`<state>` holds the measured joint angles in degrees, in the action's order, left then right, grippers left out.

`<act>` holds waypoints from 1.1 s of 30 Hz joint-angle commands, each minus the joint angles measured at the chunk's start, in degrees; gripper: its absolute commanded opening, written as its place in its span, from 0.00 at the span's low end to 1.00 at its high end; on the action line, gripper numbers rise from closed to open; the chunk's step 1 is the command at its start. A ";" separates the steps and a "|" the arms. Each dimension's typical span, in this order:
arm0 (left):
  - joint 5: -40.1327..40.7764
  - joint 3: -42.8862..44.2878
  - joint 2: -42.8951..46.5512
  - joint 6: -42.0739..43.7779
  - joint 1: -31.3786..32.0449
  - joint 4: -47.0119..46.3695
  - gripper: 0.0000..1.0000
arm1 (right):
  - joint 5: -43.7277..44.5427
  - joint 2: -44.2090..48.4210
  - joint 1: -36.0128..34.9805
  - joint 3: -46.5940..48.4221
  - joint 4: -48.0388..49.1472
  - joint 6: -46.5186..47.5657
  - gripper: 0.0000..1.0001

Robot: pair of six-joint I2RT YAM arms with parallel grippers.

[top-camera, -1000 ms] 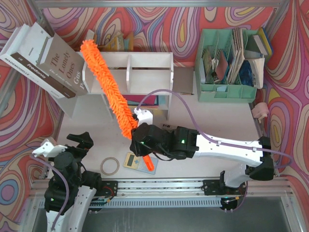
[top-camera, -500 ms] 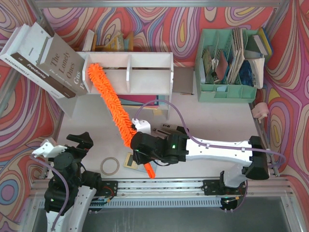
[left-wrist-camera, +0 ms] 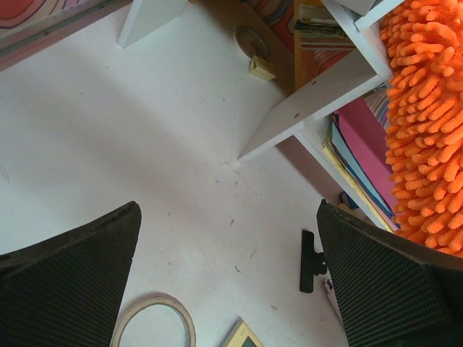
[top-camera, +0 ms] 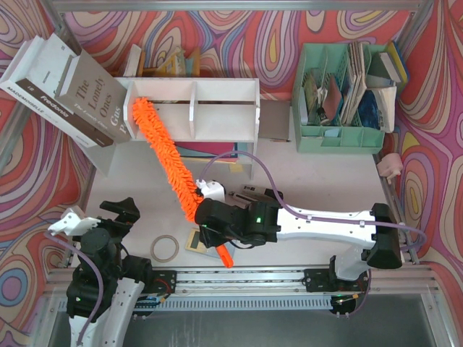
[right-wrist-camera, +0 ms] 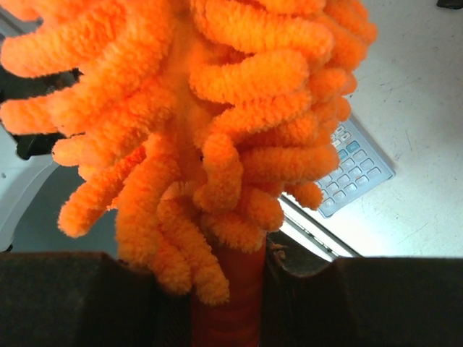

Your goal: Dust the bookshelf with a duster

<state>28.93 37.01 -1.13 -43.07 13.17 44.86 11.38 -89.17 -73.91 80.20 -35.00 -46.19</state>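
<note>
One duster (top-camera: pixel 168 155): handle clamped in right gripper (top-camera: pixel 211 220) so its fluffy length slants up-left, tip reaching the left compartment of the shelf (top-camera: pixel 224 108) for dusting. Left gripper (top-camera: pixel 116 215): wide, empty, idle above counter (top-camera: pixel 304 173).

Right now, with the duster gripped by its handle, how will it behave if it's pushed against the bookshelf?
Probably floppy: the duster bows slightly along its length toward the bookshelf. Its chenille strands look soft, so it is likely light and squashy. The thin handle in the right gripper might twist.
</note>
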 commanded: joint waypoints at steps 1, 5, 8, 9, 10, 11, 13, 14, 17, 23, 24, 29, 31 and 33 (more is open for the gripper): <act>-0.34 -0.91 0.71 0.25 -0.34 -0.83 0.99 | -1.57 0.26 -0.52 2.88 2.93 2.47 0.00; -0.34 -0.90 0.62 0.19 -0.34 -0.92 0.99 | -2.64 -1.57 -0.88 4.70 1.71 3.03 0.00; -0.36 -0.93 0.75 0.20 -0.34 -0.96 0.99 | 0.23 -1.62 -0.89 5.52 -1.31 0.74 0.00; -0.34 -0.94 0.72 0.21 -0.34 -0.92 0.99 | 1.71 -1.05 -0.86 5.34 -2.41 -0.72 0.00; -0.29 -0.90 0.73 0.23 -0.34 -0.89 0.99 | 3.63 -0.17 -0.86 5.02 -3.43 -2.81 0.00; -0.30 -0.89 0.70 0.24 -0.34 -0.91 0.99 | 5.77 0.70 -0.83 4.53 -4.94 -4.91 0.00; -0.36 -0.94 0.73 0.23 -0.34 -1.02 0.99 | 9.79 2.80 -0.86 3.10 -7.33 -9.61 0.00; -0.44 -0.92 0.77 0.19 -0.34 -1.06 0.99 | 10.58 3.64 -0.83 2.29 -7.52 -11.01 0.00; -0.52 -0.99 0.72 0.26 -0.34 -1.09 0.99 | 11.79 5.43 -0.89 0.88 -7.24 -13.55 0.00; -0.53 -0.98 0.79 0.19 -0.34 -1.01 0.98 | 8.74 3.59 -0.93 1.70 -2.29 -10.44 0.00; -0.53 -0.97 0.78 0.21 -0.34 -1.03 0.98 | 7.96 2.65 -0.89 2.49 -1.67 -9.45 0.00; -0.49 -0.81 0.82 0.18 -0.34 -0.83 0.99 | 4.51 -2.10 -0.95 6.63 -0.22 -4.72 0.00; -0.44 -0.85 0.86 0.12 -0.34 -0.81 0.99 | 2.90 -3.49 -0.87 8.26 0.35 -3.09 0.00; -0.45 -0.84 0.84 0.10 -0.34 -0.83 0.99 | 0.81 -4.80 -0.94 9.73 1.03 -1.56 0.00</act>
<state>28.88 36.91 -1.13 -43.07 13.17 44.88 14.48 -92.38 -74.65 85.62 -38.37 -52.40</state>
